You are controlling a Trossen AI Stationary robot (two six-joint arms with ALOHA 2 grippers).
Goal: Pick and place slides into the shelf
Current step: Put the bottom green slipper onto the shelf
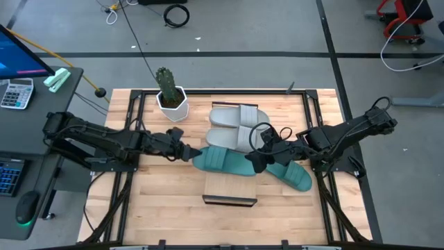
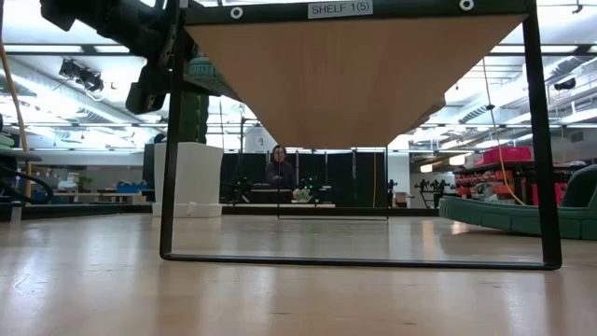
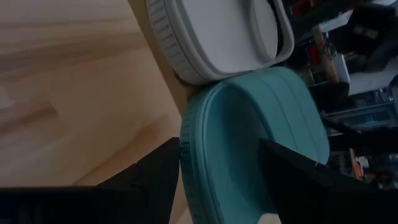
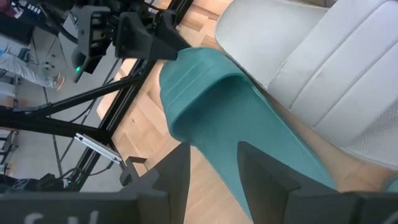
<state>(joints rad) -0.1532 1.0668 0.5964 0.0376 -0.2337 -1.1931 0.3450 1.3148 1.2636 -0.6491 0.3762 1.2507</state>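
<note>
Seen from above, we find both arms meeting over the middle of the table (image 1: 139,208). The left claw (image 1: 189,151) grips one end of a teal slide (image 1: 223,161), its fingers (image 3: 155,180) straddling that end on either side. The right claw (image 1: 258,158) pinches the other end of the same slide, one finger (image 4: 177,174) on each side of the sole. We see the slide's long axis running across the table from one claw to the other, so it bridges the two. It lies across the shelf (image 1: 230,187), whose long axis runs away from the viewer. The second teal slide (image 1: 295,175) rests just beyond the right claw, off the shelf's right side. The grey pair (image 1: 234,126) lies side by side at the shelf's far end, touching the teal slide. A potted cactus (image 1: 168,94) stands apart near the far edge.
</note>
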